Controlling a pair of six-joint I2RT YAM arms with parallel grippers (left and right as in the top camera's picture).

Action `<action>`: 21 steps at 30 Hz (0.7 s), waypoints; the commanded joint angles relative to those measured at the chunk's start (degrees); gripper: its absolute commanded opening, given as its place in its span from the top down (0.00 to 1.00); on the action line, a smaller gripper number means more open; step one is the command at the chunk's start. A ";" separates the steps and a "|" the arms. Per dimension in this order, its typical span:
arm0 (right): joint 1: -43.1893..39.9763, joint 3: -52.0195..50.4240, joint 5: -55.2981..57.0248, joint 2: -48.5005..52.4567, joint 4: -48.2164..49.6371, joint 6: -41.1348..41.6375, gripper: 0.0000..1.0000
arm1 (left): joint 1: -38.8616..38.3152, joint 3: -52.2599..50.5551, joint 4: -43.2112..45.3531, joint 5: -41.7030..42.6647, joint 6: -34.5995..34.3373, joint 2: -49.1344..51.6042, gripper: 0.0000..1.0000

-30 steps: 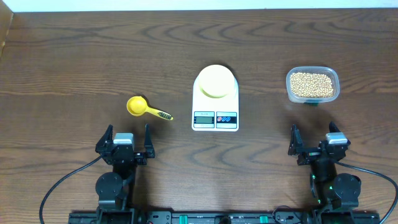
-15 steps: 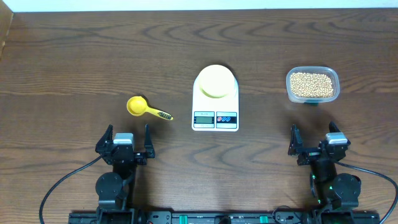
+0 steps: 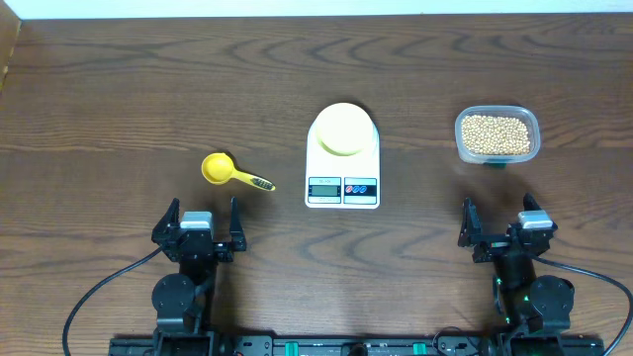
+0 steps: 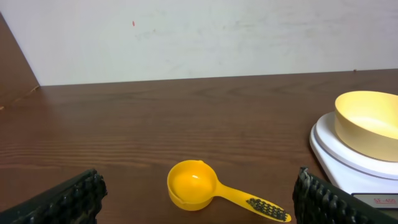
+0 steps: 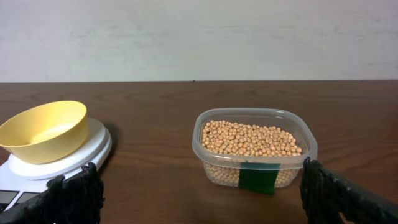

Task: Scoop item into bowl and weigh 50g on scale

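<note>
Both arms sit low at the desk's point(image 3: 119, 99) near edge, left fingers point(image 3: 169, 222) and right fingers point(image 3: 467, 220) spread wide, holding nothing. Bare dark wood grain lies ahead of each. Beyond the left lies a yellow plastic scoop point(image 3: 220, 168). At centre, the white rounded scale point(image 3: 341, 170) carries the round bowl point(image 3: 342, 132). Far right, beans point(image 3: 495, 133) fill a clear tub point(image 3: 535, 124).
</note>
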 commanded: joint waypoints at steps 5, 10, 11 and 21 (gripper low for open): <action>-0.13 -0.26 -0.15 -0.31 -0.07 -0.07 0.01 | 0.31 -0.98 -1.95 -0.55 0.13 -0.46 0.02; -0.13 -0.26 -0.15 -0.31 -0.07 -0.07 0.01 | 0.31 -0.98 -1.70 -0.52 0.11 -0.46 0.02; -0.13 -0.24 -0.15 -0.31 -0.07 -0.07 0.01 | 0.31 -0.98 -1.79 -0.52 0.13 -0.46 0.02; -0.13 -0.26 -0.15 -0.31 -0.07 -0.07 0.01 | 0.31 0.83 -1.99 -0.48 -7.87 -0.46 0.02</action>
